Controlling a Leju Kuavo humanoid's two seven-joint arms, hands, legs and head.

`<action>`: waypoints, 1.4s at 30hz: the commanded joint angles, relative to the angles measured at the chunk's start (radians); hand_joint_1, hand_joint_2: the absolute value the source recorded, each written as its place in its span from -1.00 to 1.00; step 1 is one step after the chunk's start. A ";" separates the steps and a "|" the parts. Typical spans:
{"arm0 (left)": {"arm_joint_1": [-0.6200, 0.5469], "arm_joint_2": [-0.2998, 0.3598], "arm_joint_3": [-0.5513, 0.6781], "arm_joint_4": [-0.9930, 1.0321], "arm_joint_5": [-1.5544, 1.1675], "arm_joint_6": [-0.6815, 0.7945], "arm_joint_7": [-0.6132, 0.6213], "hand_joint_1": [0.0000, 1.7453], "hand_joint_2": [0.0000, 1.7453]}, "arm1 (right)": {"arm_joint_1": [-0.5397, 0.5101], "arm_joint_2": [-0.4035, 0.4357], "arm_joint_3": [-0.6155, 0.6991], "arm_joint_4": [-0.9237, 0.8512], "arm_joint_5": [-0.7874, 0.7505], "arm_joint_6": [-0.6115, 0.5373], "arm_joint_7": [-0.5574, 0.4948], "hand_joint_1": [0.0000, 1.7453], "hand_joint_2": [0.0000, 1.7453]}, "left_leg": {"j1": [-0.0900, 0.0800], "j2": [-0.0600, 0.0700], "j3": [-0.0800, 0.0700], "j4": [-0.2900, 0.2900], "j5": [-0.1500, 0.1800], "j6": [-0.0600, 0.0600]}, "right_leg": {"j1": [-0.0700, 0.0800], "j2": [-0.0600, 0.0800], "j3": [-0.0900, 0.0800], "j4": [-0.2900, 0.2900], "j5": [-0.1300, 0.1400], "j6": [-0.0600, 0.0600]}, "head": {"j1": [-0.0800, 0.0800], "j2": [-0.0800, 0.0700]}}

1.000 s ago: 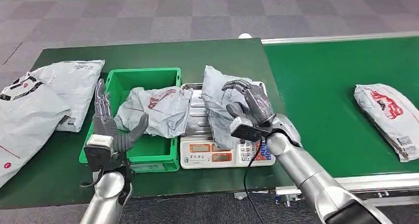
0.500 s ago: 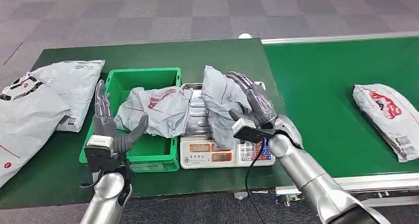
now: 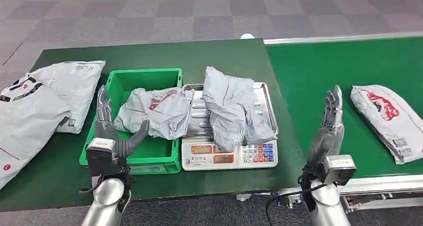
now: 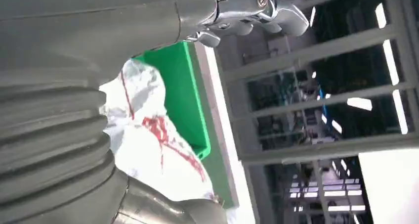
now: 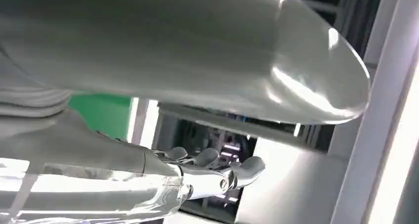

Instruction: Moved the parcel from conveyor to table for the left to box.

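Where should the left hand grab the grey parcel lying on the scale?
Probably the parcel's near-left edge, where the crumpled bag bunches above the scale's display, coming in from the bin side. The bag is soft and wrinkled, so a fold can be pinched. The left hand hangs open by the bin; the right hand is open over the conveyor.

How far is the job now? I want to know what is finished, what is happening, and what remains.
Done: a crumpled grey plastic parcel lies on the steel-topped weighing scale on the table, and the right hand holds nothing, fingers apart.
In hand: the left hand is open beside the green plastic crate, where another grey parcel rests.
Left: boxing the scale's parcel; one more grey parcel waits on the green conveyor.
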 commanded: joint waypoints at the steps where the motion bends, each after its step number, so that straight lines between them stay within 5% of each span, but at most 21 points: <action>1: -0.050 0.010 -0.032 0.090 0.011 -0.021 0.005 -1.00 1.00 | 0.060 0.049 -0.082 -0.087 -0.018 0.037 0.031 -1.00 -1.00 | 0.000 -0.001 0.001 -0.001 0.000 0.000 | 0.000 -0.001 0.002 -0.001 0.000 0.000 | 0.000 0.000; 4: -0.056 0.013 -0.037 0.093 0.028 -0.056 0.011 -1.00 1.00 | 0.073 0.060 -0.107 -0.089 -0.056 0.089 0.046 -1.00 -1.00 | 0.001 -0.001 0.004 -0.002 0.000 0.000 | 0.001 -0.001 0.005 -0.002 0.000 -0.001 | 0.000 0.000; 5: -0.061 0.012 -0.040 0.099 0.030 -0.064 0.013 -1.00 1.00 | 0.077 0.058 -0.109 -0.096 -0.051 0.092 0.040 -1.00 1.00 | 0.000 -0.002 0.003 -0.001 0.000 0.000 | 0.000 -0.001 0.004 -0.001 0.000 0.000 | 0.000 0.000; 12: -0.107 -0.003 -0.091 0.149 0.032 -0.103 0.024 -1.00 1.00 | 0.048 0.053 -0.106 -0.110 0.018 0.027 0.000 -1.00 1.00 | 0.001 -0.001 0.005 -0.002 0.000 0.000 | 0.001 0.000 0.006 -0.003 0.000 -0.001 | 0.000 0.000; 23: -0.345 -0.105 -0.197 0.472 0.011 -0.197 0.088 -1.00 1.00 | -0.040 0.048 -0.017 -0.065 0.001 0.005 0.015 -1.00 1.00 | 0.000 -0.001 0.001 0.000 0.001 0.001 | 0.000 0.000 0.002 0.000 0.001 0.001 | 0.000 0.000; 24: -0.358 -0.114 -0.203 0.479 0.011 -0.198 0.090 -1.00 1.00 | -0.056 0.048 -0.010 -0.047 0.007 0.005 0.025 -1.00 -1.00 | 0.000 0.000 0.002 -0.001 0.001 0.001 | 0.000 0.001 0.004 -0.002 0.002 0.000 | 0.000 0.000; 25: -0.367 -0.119 -0.210 0.488 0.009 -0.202 0.090 -1.00 1.00 | -0.070 0.045 0.005 -0.031 0.006 0.024 0.032 -1.00 -1.00 | 0.000 0.000 0.003 -0.001 0.001 0.001 | 0.000 0.001 0.005 -0.003 0.002 0.000 | 0.000 0.000; 26: -0.373 -0.123 -0.215 0.492 0.007 -0.202 0.089 -1.00 1.00 | -0.078 0.045 0.008 -0.022 0.011 0.024 0.031 -1.00 1.00 | 0.000 0.001 0.002 0.000 0.001 0.001 | 0.000 0.002 0.003 -0.001 0.003 0.000 | 0.000 0.000; 42: -0.420 -0.127 -0.330 0.565 -0.139 -0.156 0.124 -1.00 1.00 | -0.121 0.060 0.010 0.008 0.065 -0.028 0.060 -1.00 1.00 | 0.000 0.002 0.003 -0.001 0.001 0.001 | 0.000 0.003 0.005 -0.002 0.003 0.000 | 0.000 0.000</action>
